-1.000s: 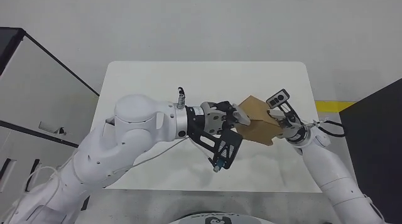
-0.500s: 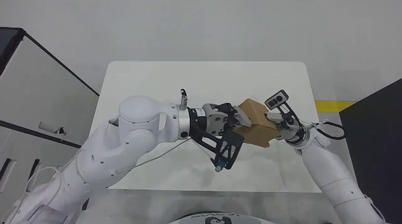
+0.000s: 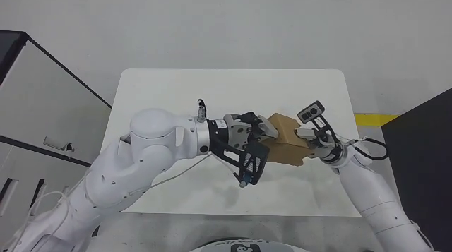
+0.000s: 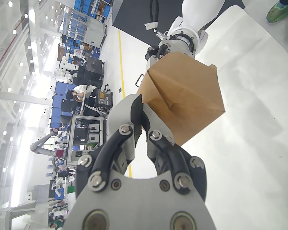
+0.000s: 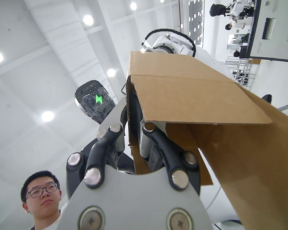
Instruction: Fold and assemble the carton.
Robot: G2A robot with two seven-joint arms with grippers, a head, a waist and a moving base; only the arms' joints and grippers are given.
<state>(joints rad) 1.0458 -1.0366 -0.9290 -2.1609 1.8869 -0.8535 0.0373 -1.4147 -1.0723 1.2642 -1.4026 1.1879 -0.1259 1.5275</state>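
The carton (image 3: pixel 286 141) was found over the right half of the table (image 3: pixel 176 97), held between the two grippers and apparently lifted off the surface. It was brown cardboard, tilted, with one corner pointing down in the left wrist view (image 4: pixel 182 96).

The left gripper (image 3: pixel 263 130) had its jaws closed on the carton's near edge – the fingers (image 4: pixel 156 123) pinched a corner of the board. The right gripper (image 3: pixel 308 139) gripped the opposite end. In its own wrist view, the jaws were clamped on a side wall of the carton (image 5: pixel 194 96), with one loose flap folded over above them.
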